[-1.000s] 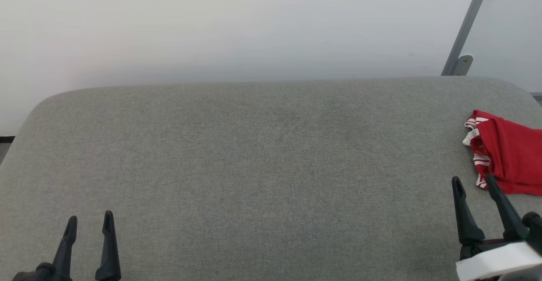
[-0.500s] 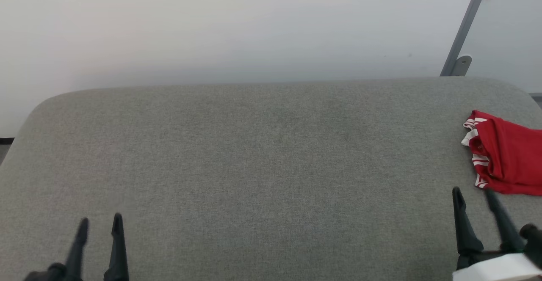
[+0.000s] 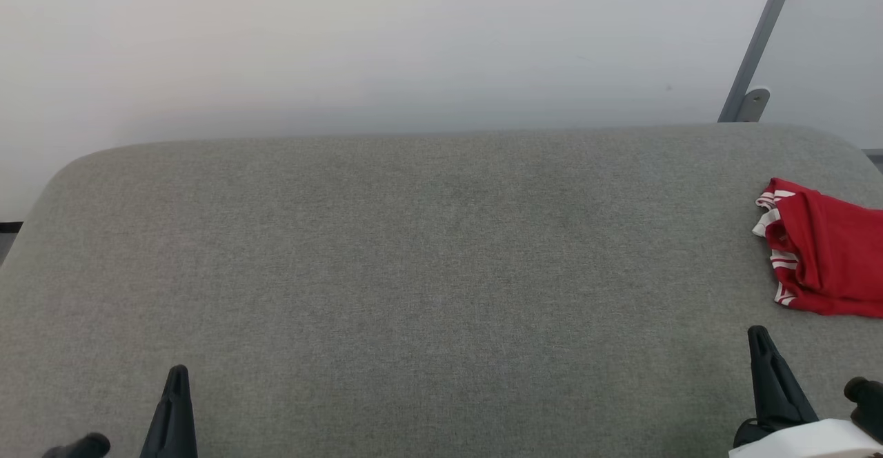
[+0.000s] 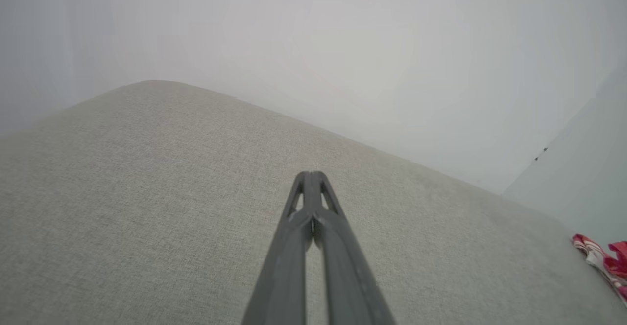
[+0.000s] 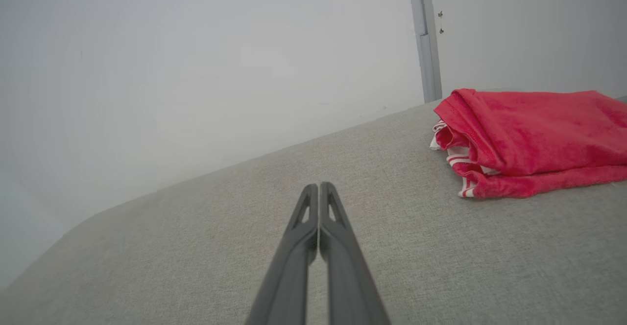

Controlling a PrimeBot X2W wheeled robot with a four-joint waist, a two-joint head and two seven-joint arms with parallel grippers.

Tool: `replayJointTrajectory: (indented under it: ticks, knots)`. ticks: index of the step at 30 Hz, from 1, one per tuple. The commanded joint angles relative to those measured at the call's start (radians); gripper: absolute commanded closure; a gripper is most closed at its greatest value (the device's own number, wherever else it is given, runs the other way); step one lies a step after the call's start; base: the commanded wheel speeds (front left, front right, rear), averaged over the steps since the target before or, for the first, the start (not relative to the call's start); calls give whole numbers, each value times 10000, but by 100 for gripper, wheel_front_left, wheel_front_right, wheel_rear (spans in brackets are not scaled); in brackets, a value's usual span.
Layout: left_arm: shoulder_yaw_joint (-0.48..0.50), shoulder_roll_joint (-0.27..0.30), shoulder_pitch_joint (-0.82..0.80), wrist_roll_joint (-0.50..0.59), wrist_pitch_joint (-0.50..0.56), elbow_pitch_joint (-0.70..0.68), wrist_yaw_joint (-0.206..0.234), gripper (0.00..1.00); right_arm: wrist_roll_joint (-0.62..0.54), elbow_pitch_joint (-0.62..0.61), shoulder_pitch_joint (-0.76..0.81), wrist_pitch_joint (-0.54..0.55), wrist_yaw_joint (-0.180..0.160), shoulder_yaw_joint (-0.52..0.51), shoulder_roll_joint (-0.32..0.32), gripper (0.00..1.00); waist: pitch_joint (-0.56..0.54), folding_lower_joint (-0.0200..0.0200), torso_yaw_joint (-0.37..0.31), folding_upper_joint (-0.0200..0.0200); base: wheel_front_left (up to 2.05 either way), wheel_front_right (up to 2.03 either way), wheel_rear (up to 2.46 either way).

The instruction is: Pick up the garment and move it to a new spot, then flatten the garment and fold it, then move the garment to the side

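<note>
The left gripper (image 3: 177, 373) sits low over the grey fabric-covered surface (image 3: 441, 251), its two dark fingers pressed together into a single spike that points away from the robot toward the pale wall (image 3: 345, 44). In the left wrist view the same gripper (image 4: 310, 174) shows its tips touching, with nothing between them and only bare fabric ahead of and beneath them.

The right gripper (image 3: 759, 334) is in a matching pose: low, pointing forward and tilted slightly inward, with a white wrist cover (image 3: 800, 441) behind it. Its fingers meet along their length in the right wrist view (image 5: 319, 186) and pinch nothing.

The garment (image 3: 824, 258) lies on the surface ahead of the right gripper and off to its outer side, near but apart from the fingertips. It is a compact red bundle, with red-and-white striped trim along the edge facing the gripper (image 5: 529, 134). From the left gripper it is well apart, far to the right (image 4: 605, 261). A grey metal post (image 3: 759, 37) rises beyond the garment.
</note>
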Motion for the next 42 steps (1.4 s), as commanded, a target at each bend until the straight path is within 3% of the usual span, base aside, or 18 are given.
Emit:
replayJointTrajectory:
  ticks: [1,42]
  knots:
    - [30,81,-314,-261,66,-111,-5,100,262,-126,-283,70,-1,-72,-24,100,2,0,1,0,0,0,0]
    - [87,-198,-1607,-5691,1591,687,-24,100,5430,218,-1161,1616,-2,-391,535,100,172,0,23,0,0,0,0]
